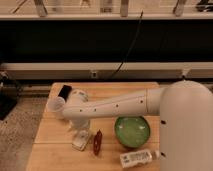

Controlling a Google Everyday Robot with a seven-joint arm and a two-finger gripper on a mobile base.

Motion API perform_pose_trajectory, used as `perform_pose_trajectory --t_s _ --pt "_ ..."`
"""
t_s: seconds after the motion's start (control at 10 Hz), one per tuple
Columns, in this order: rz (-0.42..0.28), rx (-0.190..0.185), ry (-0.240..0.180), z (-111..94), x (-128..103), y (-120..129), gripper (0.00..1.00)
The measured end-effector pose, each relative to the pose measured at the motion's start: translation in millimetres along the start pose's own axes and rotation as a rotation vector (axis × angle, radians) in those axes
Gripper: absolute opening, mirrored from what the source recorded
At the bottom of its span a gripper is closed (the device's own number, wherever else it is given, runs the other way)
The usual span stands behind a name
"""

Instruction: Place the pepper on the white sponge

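The pepper (97, 142), slim and dark red, lies on the wooden table (50, 142) just right of the white sponge (81, 140), close to its edge or touching it. The sponge is a small flat white pad near the table's front left. My gripper (83, 128) hangs from the white arm's wrist, directly above the sponge and a little left of the pepper. The arm reaches in from the right across the table.
A green bowl (132, 131) stands right of the pepper. A white printed bottle (136, 159) lies at the front edge. A translucent cup (56, 105) and a small black object (65, 91) are at the table's back left, beside the wrist.
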Motion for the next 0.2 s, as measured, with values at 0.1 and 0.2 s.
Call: perform_pose_trajectory --t_s 0.1,0.2 --pt "0.006 0.006 0.017 -6.0 0.7 0.2 0.8" --pt "0.007 0.007 0.025 -9.9 1.6 1.4 0.8"
